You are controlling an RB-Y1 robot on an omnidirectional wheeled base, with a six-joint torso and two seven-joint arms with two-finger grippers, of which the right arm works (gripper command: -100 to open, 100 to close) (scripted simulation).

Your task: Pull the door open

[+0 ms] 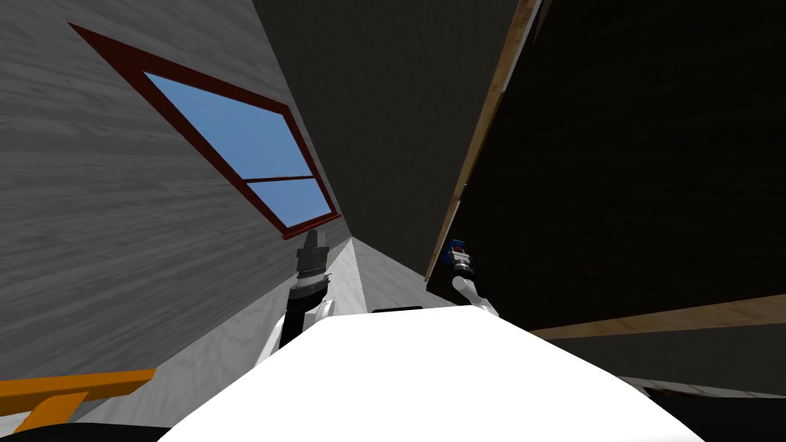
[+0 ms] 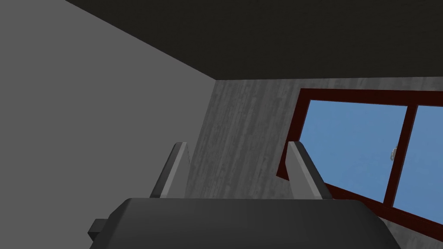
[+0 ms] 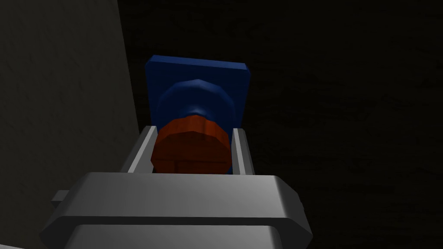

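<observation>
The door (image 1: 614,169) is a very dark panel with a light wooden edge, swung out from the frame on my right. Its knob (image 3: 190,145) is orange-red on a blue base plate (image 3: 199,78). My right gripper (image 3: 192,140) is shut on the knob, one finger pressed against each side; in the head view that gripper (image 1: 459,253) sits at the door's edge. My left gripper (image 2: 238,168) is open with nothing between its fingers, raised in front of my chest (image 1: 312,249) near the window wall.
A grey wall with a red-framed window (image 1: 246,153) runs along my left. A dark grey wall (image 1: 384,138) lies ahead, between the window wall and the door. An orange piece of furniture (image 1: 61,391) shows at the lower left.
</observation>
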